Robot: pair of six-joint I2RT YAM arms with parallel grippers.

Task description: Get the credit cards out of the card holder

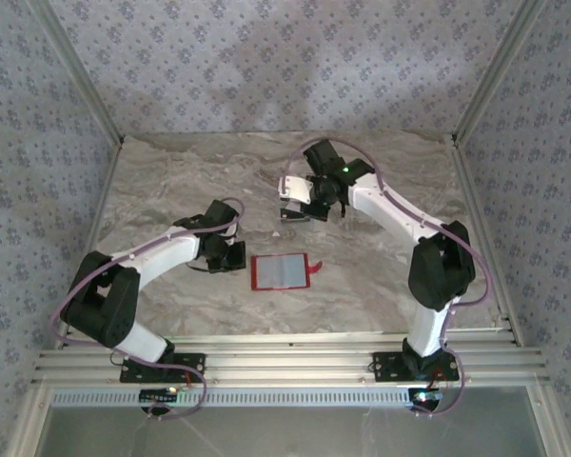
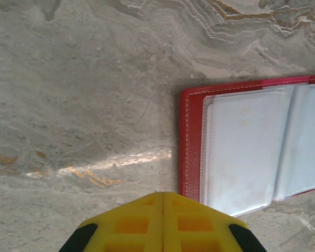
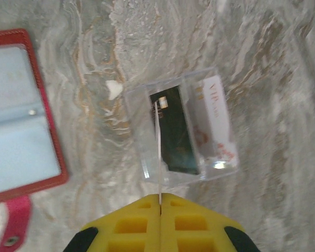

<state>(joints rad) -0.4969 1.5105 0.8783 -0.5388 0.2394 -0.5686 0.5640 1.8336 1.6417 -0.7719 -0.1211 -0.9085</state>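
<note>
Pinches a credit card [image 3: 158, 149] edge-on in right claw [image 3: 160, 198], directly above clear plastic stand [image 3: 140, 105] with a dark card [image 3: 176, 137] and a white card [image 3: 213, 122] inside. Holds left claw [image 2: 163, 195] clenched, empty, just left of open red card holder [image 2: 190, 147] lying flat on the surface [image 1: 171, 181], nearer that arm.

A lab-style robot test booth: marble-look counter [image 1: 362, 286] walled by floral wallpaper panels [image 1: 266, 57] in aluminium framing [image 1: 285, 358].
</note>
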